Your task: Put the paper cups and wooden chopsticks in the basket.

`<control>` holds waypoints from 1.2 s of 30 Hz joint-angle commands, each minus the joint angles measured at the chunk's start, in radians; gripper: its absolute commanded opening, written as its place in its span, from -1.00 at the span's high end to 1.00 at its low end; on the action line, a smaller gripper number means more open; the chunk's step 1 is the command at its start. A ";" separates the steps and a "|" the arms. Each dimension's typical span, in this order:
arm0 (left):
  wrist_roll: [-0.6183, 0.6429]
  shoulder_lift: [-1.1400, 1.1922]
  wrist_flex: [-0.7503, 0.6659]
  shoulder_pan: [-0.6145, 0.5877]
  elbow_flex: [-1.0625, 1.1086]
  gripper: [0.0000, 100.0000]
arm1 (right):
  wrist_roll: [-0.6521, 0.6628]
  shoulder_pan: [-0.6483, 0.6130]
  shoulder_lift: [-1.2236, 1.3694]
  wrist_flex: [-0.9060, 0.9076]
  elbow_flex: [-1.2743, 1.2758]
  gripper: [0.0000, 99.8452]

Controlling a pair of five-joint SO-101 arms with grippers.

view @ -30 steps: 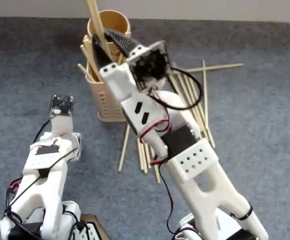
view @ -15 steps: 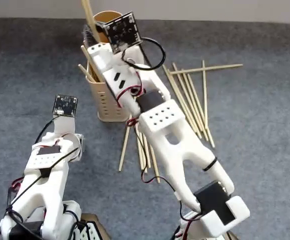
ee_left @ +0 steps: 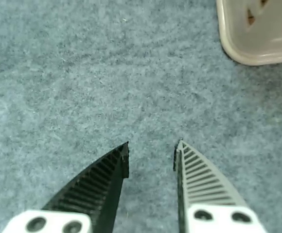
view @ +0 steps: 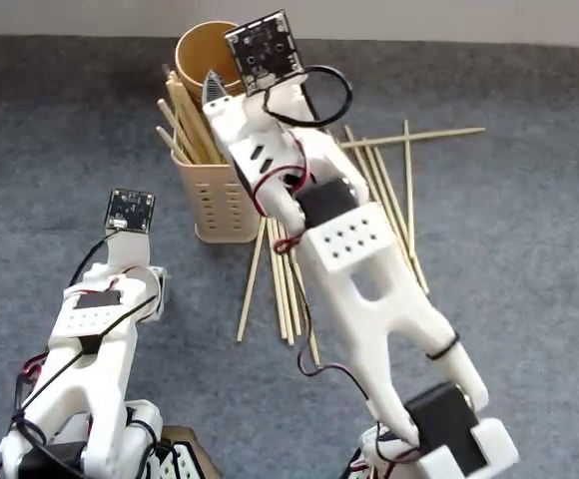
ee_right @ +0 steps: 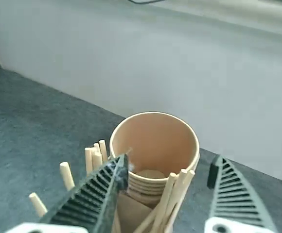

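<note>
Grey carpet [view: 529,299] surface. Right gripper [ee_right: 169,165] hangs wide open above basket [view: 215,205]; retracting may snag upright chopsticks [view: 185,125] and tip basket. Left gripper [ee_left: 150,155], partly open and empty, beside basket.

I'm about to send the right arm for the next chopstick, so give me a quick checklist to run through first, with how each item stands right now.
1. Empty right gripper: ok, open above the basket, holding nothing.
2. Upright basket: ok.
3. All paper cups in the basket: ok, stacked inside it.
4. All chopsticks in: not ok; stored chopsticks stand in the basket, but loose chopsticks lie on the carpet beside it, a few partly hidden by the right arm.
5. Idle left gripper out of the way: ok, open over carpet, apart from the basket.
</note>
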 commanded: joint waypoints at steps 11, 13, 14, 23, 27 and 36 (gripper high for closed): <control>-0.011 -0.015 -0.014 0.016 -0.004 0.64 | 0.071 0.039 -0.306 0.742 0.147 0.47; -0.011 -0.015 -0.014 0.016 -0.004 0.64 | 0.101 0.042 -0.254 0.745 0.263 0.47; -0.011 -0.015 -0.014 0.016 -0.004 0.64 | 0.109 0.042 -0.226 0.745 0.314 0.47; -0.011 -0.015 -0.014 0.016 -0.004 0.64 | 0.081 0.054 -0.059 0.550 0.526 0.47; -0.011 -0.015 -0.014 0.016 -0.004 0.64 | 0.061 0.054 0.004 0.479 0.561 0.47; -0.011 -0.015 -0.014 0.016 -0.004 0.64 | 0.061 0.018 0.168 0.449 0.561 0.47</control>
